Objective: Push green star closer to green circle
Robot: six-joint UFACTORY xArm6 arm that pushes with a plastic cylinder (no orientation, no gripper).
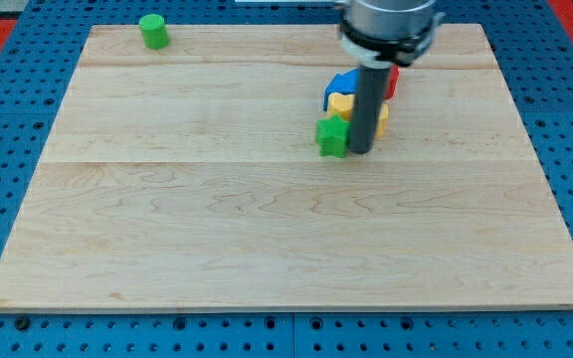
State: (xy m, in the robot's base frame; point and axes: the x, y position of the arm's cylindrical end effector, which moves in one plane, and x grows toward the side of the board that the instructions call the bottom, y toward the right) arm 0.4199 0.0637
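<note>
The green star [332, 137] lies right of the board's middle, in the upper half. The green circle [153, 31], a short cylinder, stands far off near the board's top left corner. My tip [361, 151] is at the star's right side, touching or nearly touching it. The rod rises from there and hides part of the blocks behind it.
A cluster sits just above and right of the star: a blue block [342, 86], a yellow block [341, 103] with another yellow bit [382, 118] right of the rod, and a red block [393, 82]. The wooden board [267, 239] lies on a blue pegboard.
</note>
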